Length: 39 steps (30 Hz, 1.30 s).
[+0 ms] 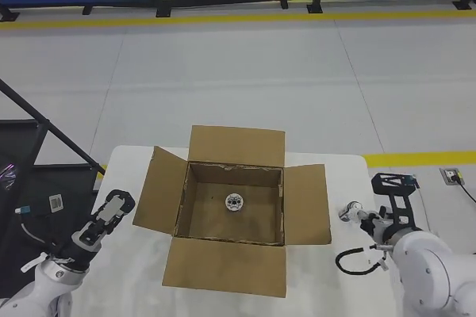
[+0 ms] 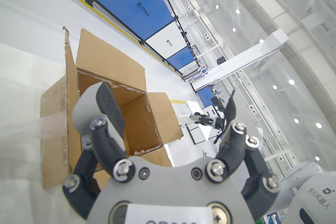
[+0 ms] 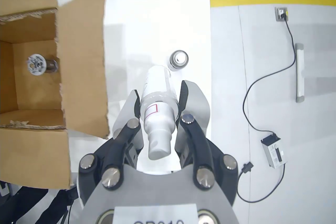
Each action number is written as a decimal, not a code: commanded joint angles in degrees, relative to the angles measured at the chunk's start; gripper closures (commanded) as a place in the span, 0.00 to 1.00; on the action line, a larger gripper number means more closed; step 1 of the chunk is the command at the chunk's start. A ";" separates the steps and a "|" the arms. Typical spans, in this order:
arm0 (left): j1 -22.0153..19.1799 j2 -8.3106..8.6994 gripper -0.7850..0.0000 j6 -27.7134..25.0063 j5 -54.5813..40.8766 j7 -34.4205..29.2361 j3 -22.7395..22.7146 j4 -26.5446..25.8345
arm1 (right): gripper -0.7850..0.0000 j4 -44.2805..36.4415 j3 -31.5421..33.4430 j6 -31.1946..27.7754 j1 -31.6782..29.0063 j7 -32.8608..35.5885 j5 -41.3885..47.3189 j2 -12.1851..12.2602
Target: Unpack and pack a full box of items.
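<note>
Bright, even light fr ceiling lamps [image 2: 237, 11].

Box [image 1: 230, 147] centred on table [image 1: 135, 253] holds spool [image 1: 234, 203]; bottle [image 3: 157, 93], can [image 3: 178, 59] to its right

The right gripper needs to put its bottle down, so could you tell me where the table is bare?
The strip between the box's right flap and the table's right edge is bare beyond the small can; around the can and the held bottle it is bare too. The strip left of the left flap, by the left gripper, is bare.
</note>
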 commanded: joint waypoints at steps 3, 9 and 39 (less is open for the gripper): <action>0.00 0.00 0.00 0.00 0.00 0.00 0.00 0.00 | 1.00 4.86 2.88 -0.33 -1.87 0.00 2.01 0.42; 0.00 0.00 0.00 0.00 0.00 0.00 0.00 0.00 | 1.00 11.78 3.42 0.75 -0.84 0.00 0.39 0.92; 0.00 0.00 0.00 0.00 0.00 0.00 0.00 0.00 | 0.27 27.64 1.34 1.71 5.59 -1.36 4.14 2.10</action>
